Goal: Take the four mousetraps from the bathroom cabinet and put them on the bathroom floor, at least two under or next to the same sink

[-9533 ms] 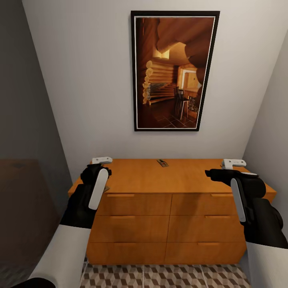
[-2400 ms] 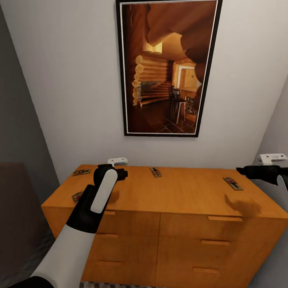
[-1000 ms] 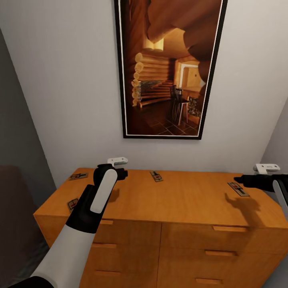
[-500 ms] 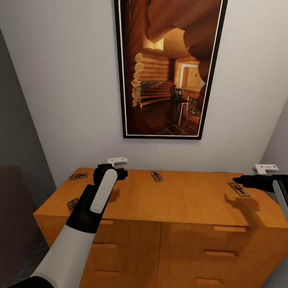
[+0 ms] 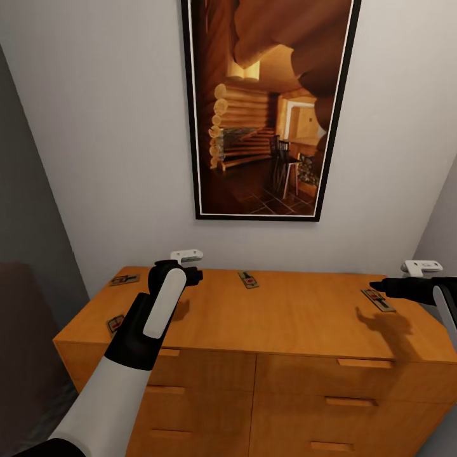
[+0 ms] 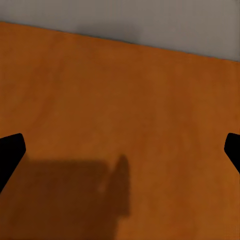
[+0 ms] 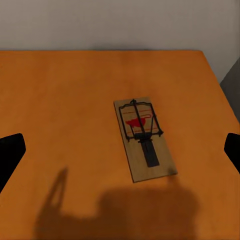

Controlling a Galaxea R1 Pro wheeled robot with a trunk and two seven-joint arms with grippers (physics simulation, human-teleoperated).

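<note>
The cabinet [image 5: 279, 314] carries all four mousetraps on its flat top. The right gripper [image 7: 120, 150] hovers over one mousetrap [image 7: 144, 137], fingers wide; such a thin slab could skid off the edge if nudged. The left gripper [image 6: 120, 150], fingers also wide, hangs above bare wood.

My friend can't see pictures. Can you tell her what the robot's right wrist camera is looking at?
A small wooden mousetrap with a red mouse printed on it lies flat on the orange-brown cabinet top, not held by anything. The open right gripper hangs above it, and its shadow darkens the wood nearby. A pale wall runs behind the cabinet.
</note>
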